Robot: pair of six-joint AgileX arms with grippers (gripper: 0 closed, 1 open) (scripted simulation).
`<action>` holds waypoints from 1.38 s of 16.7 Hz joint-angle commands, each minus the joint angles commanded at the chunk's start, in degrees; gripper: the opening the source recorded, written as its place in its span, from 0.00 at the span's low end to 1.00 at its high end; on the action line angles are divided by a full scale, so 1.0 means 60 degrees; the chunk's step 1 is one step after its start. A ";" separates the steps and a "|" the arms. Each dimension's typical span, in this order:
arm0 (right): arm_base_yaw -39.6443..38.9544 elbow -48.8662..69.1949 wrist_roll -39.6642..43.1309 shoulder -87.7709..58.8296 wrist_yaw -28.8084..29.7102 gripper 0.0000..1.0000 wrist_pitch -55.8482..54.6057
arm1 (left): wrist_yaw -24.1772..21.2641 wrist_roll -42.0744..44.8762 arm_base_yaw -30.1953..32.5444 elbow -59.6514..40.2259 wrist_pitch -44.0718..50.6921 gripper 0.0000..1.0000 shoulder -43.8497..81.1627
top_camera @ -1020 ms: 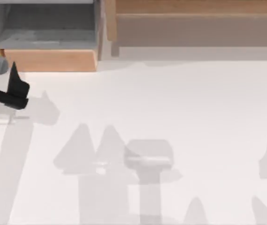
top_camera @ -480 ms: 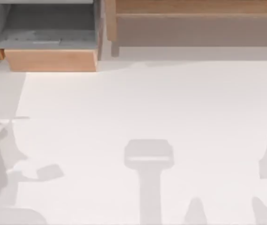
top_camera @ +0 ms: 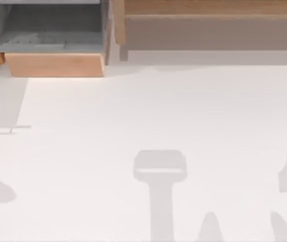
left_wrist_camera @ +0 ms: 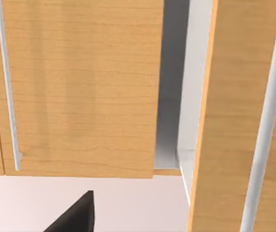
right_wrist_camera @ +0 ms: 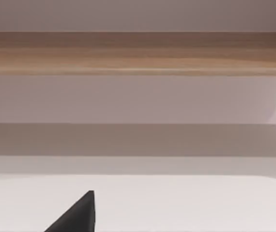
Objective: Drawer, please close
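From above, the drawer (top_camera: 53, 43) stands pulled out at the far left of the white surface (top_camera: 158, 111), beside a long wooden unit (top_camera: 209, 25).

In the left wrist view, the drawer's tan front fills the space just ahead of the left end effector (left_wrist_camera: 75, 217); whether it is apart or together I cannot tell.

In the right wrist view, the right end effector (right_wrist_camera: 75, 217) faces the wooden unit, its state likewise unclear.

The drawer (top_camera: 54, 64) has a light tan wood-grain front, pretty matt, with flat grey walls inside. The long unit (top_camera: 209, 20) beside it looks like darker brown wood. The table (top_camera: 158, 111) is plain smooth matt white.
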State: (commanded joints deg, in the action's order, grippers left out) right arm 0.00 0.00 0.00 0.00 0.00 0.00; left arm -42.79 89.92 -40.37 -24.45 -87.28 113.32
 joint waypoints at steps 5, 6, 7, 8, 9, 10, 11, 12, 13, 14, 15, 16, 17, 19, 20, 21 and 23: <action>0.0000 0.0000 0.0000 0.0000 0.0000 1.00 0.0000 | -0.0140 0.0206 -0.0138 -0.0103 -0.0166 1.00 0.0131; 0.0000 0.0000 0.0000 0.0000 0.0000 1.00 0.0000 | -0.0122 0.0192 -0.0098 -0.0073 -0.0141 1.00 0.0099; 0.0000 0.0000 0.0000 0.0000 0.0000 1.00 0.0000 | -0.0096 0.0195 -0.0080 -0.0109 -0.0128 1.00 0.0111; 0.0000 0.0000 0.0000 0.0000 0.0000 1.00 0.0000 | -0.0019 0.0199 -0.0013 -0.0219 -0.0076 1.00 0.0154; 0.0000 0.0000 0.0000 0.0000 0.0000 1.00 0.0000 | 0.0089 0.0200 0.0092 -0.0371 0.0005 1.00 0.0220; 0.0000 0.0000 0.0000 0.0000 0.0000 1.00 0.0000 | 0.0210 0.0199 0.0213 -0.0540 0.0098 1.00 0.0294; 0.0000 0.0000 0.0000 0.0000 0.0000 1.00 0.0000 | 0.0323 0.0197 0.0327 -0.0698 0.0186 1.00 0.0361; 0.0000 0.0000 0.0000 0.0000 0.0000 1.00 0.0000 | 0.0404 0.0195 0.0410 -0.0812 0.0250 1.00 0.0409; 0.0000 0.0000 0.0000 0.0000 0.0000 1.00 0.0000 | 0.0431 0.0194 0.0437 -0.0850 0.0272 1.00 0.0424; 0.0000 0.0000 0.0000 0.0000 0.0000 1.00 0.0000 | 0.0431 0.0194 0.0437 -0.0850 0.0272 1.00 0.0424; 0.0000 0.0000 0.0000 0.0000 0.0000 1.00 0.0000 | 0.0431 0.0194 0.0437 -0.0850 0.0272 1.00 0.0424; 0.0000 0.0000 0.0000 0.0000 0.0000 1.00 0.0000 | 0.0431 0.0194 0.0437 -0.0850 0.0272 1.00 0.0424; 0.0000 0.0000 0.0000 0.0000 0.0000 1.00 0.0000 | 0.0431 0.0194 0.0437 -0.0850 0.0272 0.92 0.0424; 0.0000 0.0000 0.0000 0.0000 0.0000 1.00 0.0000 | 0.0431 0.0194 0.0437 -0.0850 0.0272 0.77 0.0424; 0.0000 0.0000 0.0000 0.0000 0.0000 1.00 0.0000 | 0.0431 0.0194 0.0437 -0.0850 0.0272 0.70 0.0424; 0.0000 0.0000 0.0000 0.0000 0.0000 1.00 0.0000 | 0.0431 0.0194 0.0437 -0.0850 0.0272 0.62 0.0424; 0.0000 0.0000 0.0000 0.0000 0.0000 1.00 0.0000 | 0.0431 0.0194 0.0437 -0.0850 0.0272 0.47 0.0424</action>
State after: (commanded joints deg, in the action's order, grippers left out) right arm 0.00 0.00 0.00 0.00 0.00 0.00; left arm -40.20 91.08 -37.75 -29.55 -85.65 115.87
